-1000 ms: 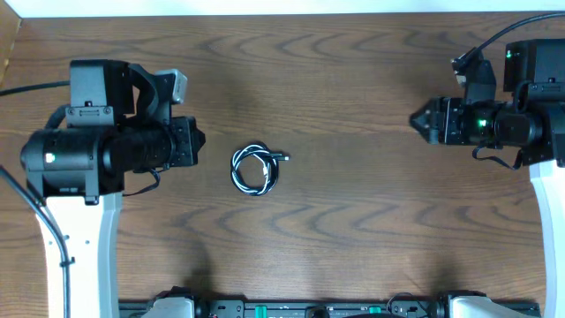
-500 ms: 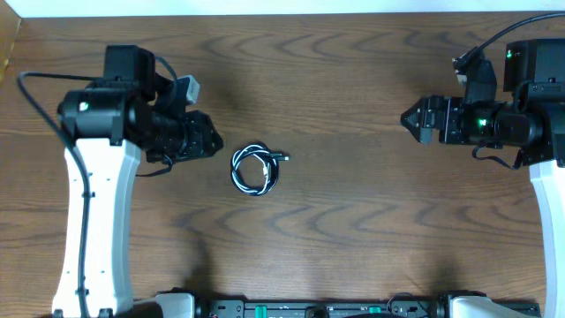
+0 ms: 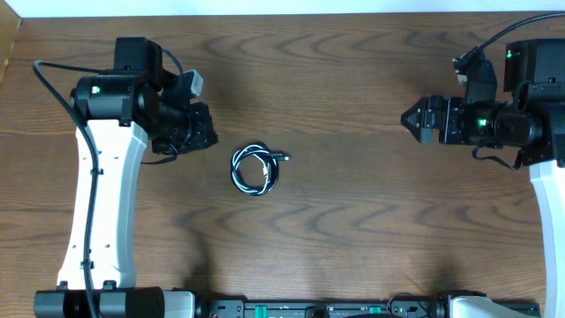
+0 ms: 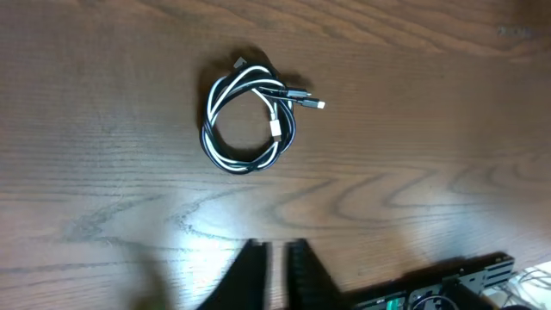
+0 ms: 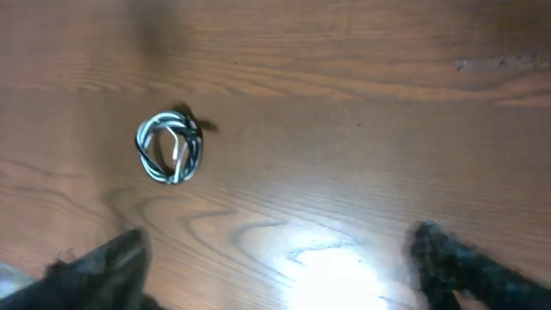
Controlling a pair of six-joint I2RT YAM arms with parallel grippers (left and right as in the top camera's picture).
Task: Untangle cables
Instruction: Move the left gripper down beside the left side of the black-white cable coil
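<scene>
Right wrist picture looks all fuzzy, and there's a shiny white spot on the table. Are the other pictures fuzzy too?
Right wrist view: yes, soft all over, the cables smeared, bright glare on the table, the fingers dark blurs. Left wrist view: sharper, black and white strands tell apart, a bright patch of glare by the fingers. Overhead view: crisp, evenly lit.

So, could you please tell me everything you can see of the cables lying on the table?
The cables are two thin cords, one black and one white, wound together into a single small round coil. They look like smooth, plastic-sheathed charging leads. The coil lies flat on the wooden table, near its middle, with the two cords intertwined around the loop. Small plug ends poke out of the coil, one with a silvery tip. Only the table touches them.
</scene>
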